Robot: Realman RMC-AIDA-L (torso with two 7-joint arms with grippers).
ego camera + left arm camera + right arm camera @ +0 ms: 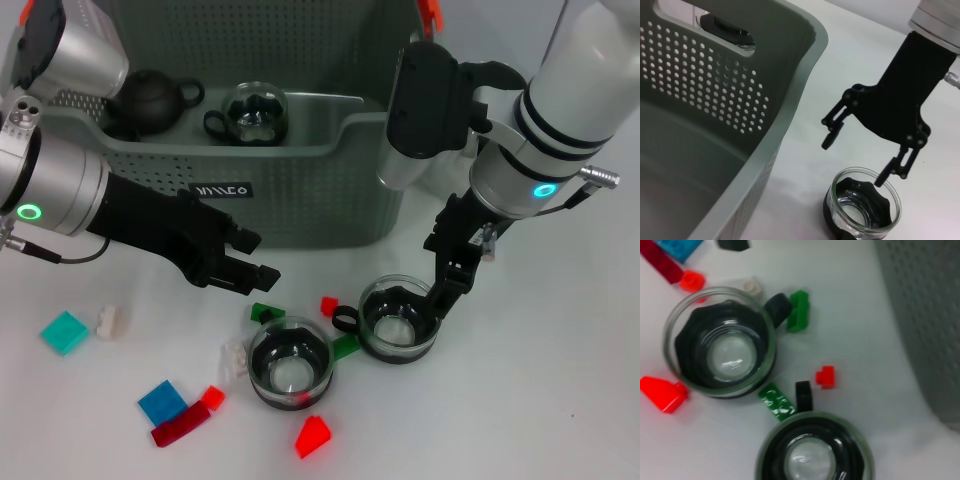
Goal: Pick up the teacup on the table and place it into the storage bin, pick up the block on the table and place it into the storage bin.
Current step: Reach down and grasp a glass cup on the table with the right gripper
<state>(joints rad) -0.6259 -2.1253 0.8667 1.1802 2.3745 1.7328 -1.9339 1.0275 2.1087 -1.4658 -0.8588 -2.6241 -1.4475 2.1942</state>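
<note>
While the teacup (398,320) sits on the worktop (520,400) before the storage bin (300,190), the right claw (447,290), open above its rim, should straddle the wall squarely before closing. The left claw (240,265) hangs open nearby.

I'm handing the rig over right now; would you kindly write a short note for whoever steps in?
Right gripper: open, fingers above the rim of the right teacup, not closed on it.
Left gripper: open, holding nothing, in front of the storage bin.
Done: one teacup and a dark teapot already lie in the bin.
Left: both table teacups, including the left teacup, and the scattered blocks, such as the red wedge block.
</note>
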